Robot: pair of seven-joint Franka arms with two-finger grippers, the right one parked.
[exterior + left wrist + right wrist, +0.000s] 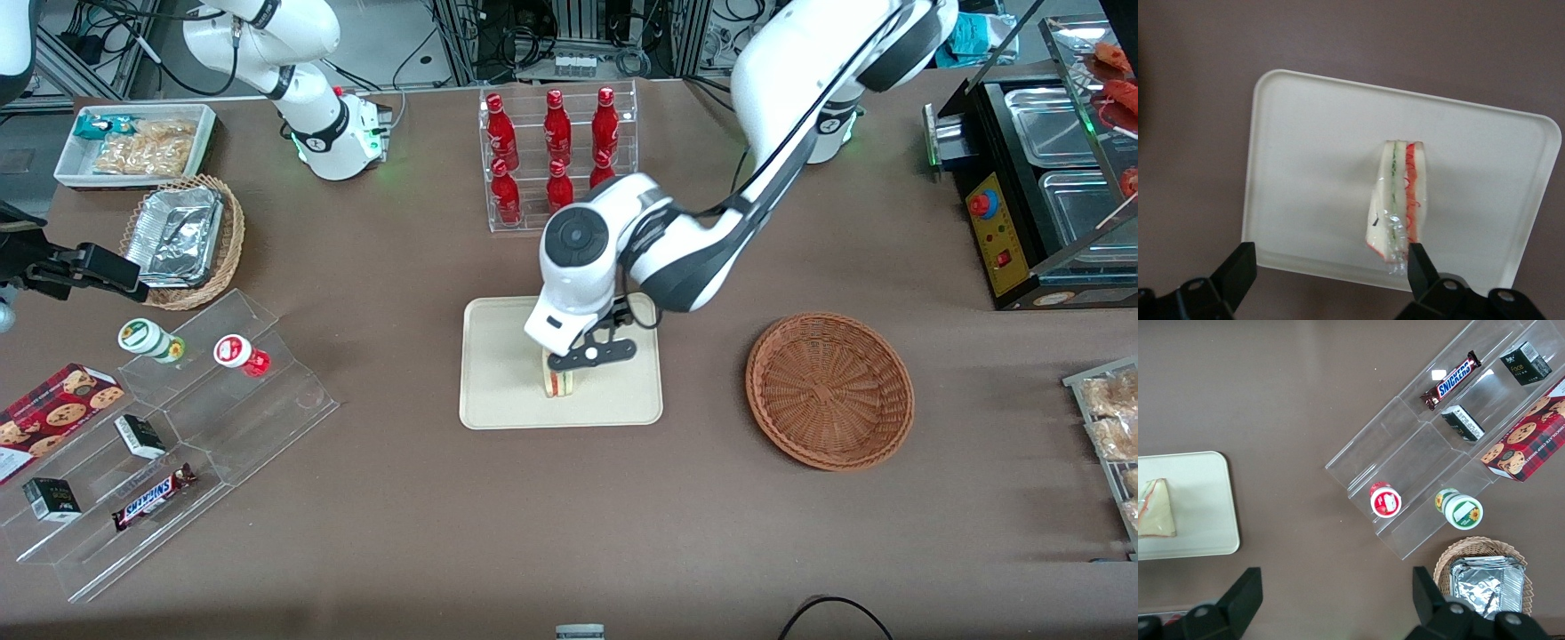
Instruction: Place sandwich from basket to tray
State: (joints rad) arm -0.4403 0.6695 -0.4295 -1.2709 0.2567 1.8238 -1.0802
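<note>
Sandwich [1398, 200] sits on tray [1311, 133], end effector [1328, 270] spread wide above it, one finger at its 5 o'clock corner.

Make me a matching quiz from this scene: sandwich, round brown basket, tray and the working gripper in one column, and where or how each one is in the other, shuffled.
Things:
1. sandwich
2. basket
3. tray
4. gripper

States:
A. empty, on the table toward the working arm's end
B. open, high above the tray, fingers clear of the food
C. lying on the tray, wrapped in clear film
D. flat on the table, nearer the front camera than the red bottles

Pairs: 1-C, 2-A, 3-D, 4-B
</note>
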